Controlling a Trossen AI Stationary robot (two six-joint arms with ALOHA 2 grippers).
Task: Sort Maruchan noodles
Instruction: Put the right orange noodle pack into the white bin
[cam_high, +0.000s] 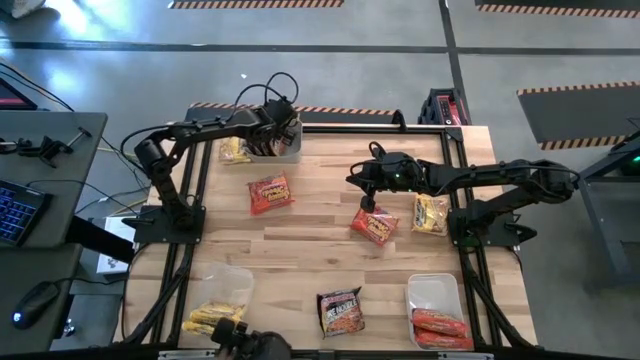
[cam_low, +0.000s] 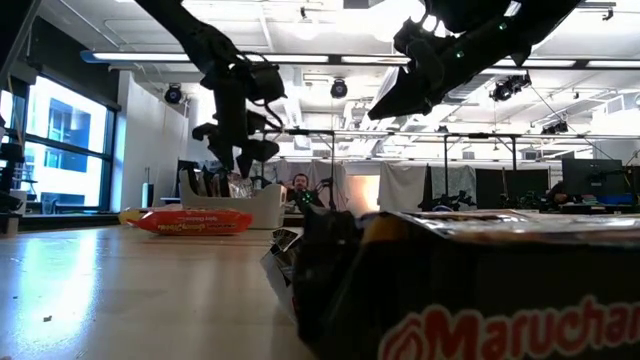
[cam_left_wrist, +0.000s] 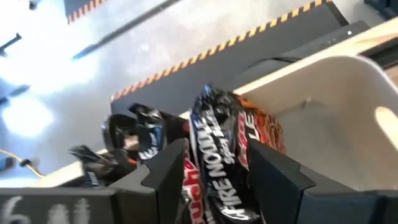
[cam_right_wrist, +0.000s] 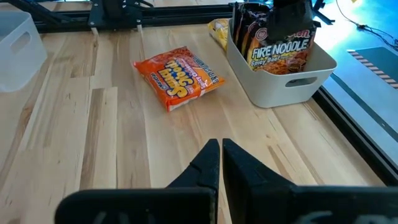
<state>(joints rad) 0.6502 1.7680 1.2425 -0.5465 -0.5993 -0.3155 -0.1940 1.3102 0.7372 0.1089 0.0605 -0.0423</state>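
**Dark packet going into the far bin**

My left gripper (cam_left_wrist: 214, 165) hangs over the white bin (cam_high: 277, 148) at the far left corner of the table, fingers partly spread with a dark "Fire Noodle" packet (cam_left_wrist: 217, 155) standing on edge between them. Whether the pads grip it or merely flank it I cannot tell; it sits among other dark packets already upright in that bin. My right gripper (cam_right_wrist: 221, 158) has its fingers pressed together on nothing, poised above the table's middle just over a red-orange packet (cam_high: 374, 226).

Working outward from the table's near edge: 1 dark packet (cam_high: 340, 311) lies flat and alone, with a clear bin of yellow packets (cam_high: 222, 300) to its left and a clear bin of red-orange packets (cam_high: 437, 308) to its right. Mid-table, a yellow packet (cam_high: 431, 213) lies beside the red-orange one under my right gripper, and another red-orange packet (cam_high: 270, 192) lies toward the left. Farthest, a yellow packet (cam_high: 235, 150) rests just beside the white bin.

These packets should be light, crinkly and slippery, with a brittle noodle block inside. I would pinch across the short width or by a sealed end, gently, so nothing cracks.

My left arm reaches from its base along the table's left edge, elbow bent, wrist pitched downward into the bin. My right arm stretches leftward from the right side, wrist angled down.
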